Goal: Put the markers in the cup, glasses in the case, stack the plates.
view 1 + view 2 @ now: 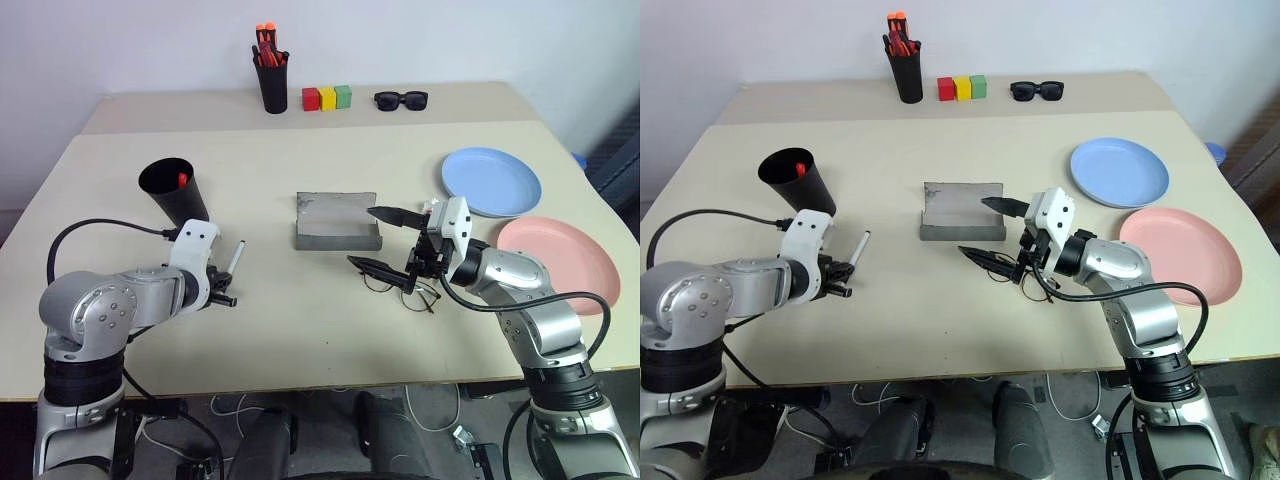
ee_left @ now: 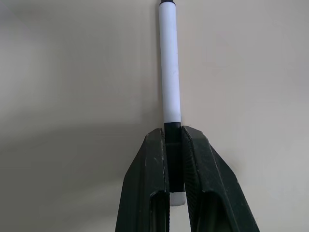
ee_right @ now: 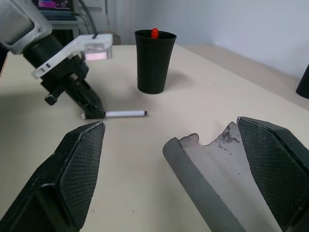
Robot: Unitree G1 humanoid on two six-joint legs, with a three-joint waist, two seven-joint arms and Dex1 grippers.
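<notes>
On the left of the grey case (image 1: 338, 222), the black cup (image 1: 176, 188) stands on the desk (image 1: 300, 330) with a red-ended marker (image 1: 182, 179) already poking from its mouth, so one pen looks done. Just in front of the cup, the left claw (image 2: 175, 159) is pinched narrow on the black end of the white marker (image 2: 170, 63); the pen lies flat on the desk and points away from the fingers, a grip near one end that should let it swing upright over the cup. It has not been lifted yet, by the look of it.

The case sits open in the middle, lid up toward the far side, ready to receive. Just right of it and nearer the robot, the wire-framed glasses (image 1: 412, 294) rest on the desk, partly under the right claw (image 1: 381, 240), which hangs spread wide and holds nothing, apparently waiting its turn.

Farther right of the case lie the blue plate (image 1: 492, 181) and the pink plate (image 1: 560, 262), side by side and unstacked.
</notes>
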